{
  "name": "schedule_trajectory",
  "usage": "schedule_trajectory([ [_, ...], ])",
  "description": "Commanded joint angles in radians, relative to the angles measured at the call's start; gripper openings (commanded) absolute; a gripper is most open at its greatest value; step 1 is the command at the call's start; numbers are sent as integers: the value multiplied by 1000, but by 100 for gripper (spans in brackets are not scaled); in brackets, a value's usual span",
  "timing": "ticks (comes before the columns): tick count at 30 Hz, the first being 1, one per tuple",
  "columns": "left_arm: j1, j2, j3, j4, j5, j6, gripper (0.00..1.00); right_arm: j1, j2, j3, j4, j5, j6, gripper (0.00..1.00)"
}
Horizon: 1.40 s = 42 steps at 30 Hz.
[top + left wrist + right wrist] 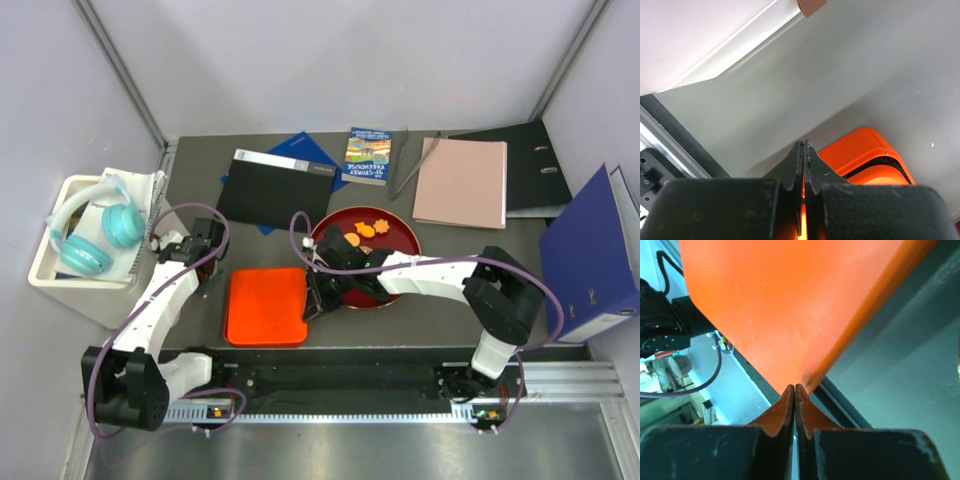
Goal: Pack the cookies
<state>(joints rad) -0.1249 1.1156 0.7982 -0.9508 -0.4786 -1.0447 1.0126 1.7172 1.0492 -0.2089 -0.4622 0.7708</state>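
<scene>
Three orange cookies (366, 230) lie on the far part of a dark red round plate (400, 232). An orange box with its lid (265, 306) lies flat left of the plate. It also shows in the left wrist view (865, 155) and fills the top of the right wrist view (790, 305). My left gripper (207, 276) is shut just off the box's left edge, over grey table (804, 145). My right gripper (313, 303) is shut, its tips against the box's right edge (795, 388). No cookie is in either gripper.
A black folder (274, 188), a blue booklet (300, 150), a book (367, 155), a pink folder (462, 182) and a black binder (530, 160) lie at the back. A blue binder (590, 255) stands at the right. A white bin with teal headphones (90, 235) stands at the left.
</scene>
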Motion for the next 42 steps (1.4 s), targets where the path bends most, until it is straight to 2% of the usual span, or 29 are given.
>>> schedule_trajectory([
  [1, 7, -7, 6, 20, -23, 6, 0, 12, -50, 41, 2, 59, -28, 0],
  [6, 7, -10, 3, 20, -23, 8, 0, 7, -74, 17, -86, 99, -54, 0],
  [11, 5, -7, 7, 21, -22, 9, 0, 7, -68, -51, -73, 100, -61, 0],
  [20, 5, -3, -5, 30, -11, 9, 0, 7, 21, -92, 147, -35, 21, 0],
  [31, 7, -8, -22, 38, -5, 12, 0, 9, 36, -89, 287, -73, 70, 0],
  [38, 7, 15, -5, 47, -8, 21, 0, 7, 36, -75, 255, -64, 51, 0],
  [42, 7, 20, 18, 44, -18, 28, 0, 1, -33, -71, 180, -4, 9, 0],
])
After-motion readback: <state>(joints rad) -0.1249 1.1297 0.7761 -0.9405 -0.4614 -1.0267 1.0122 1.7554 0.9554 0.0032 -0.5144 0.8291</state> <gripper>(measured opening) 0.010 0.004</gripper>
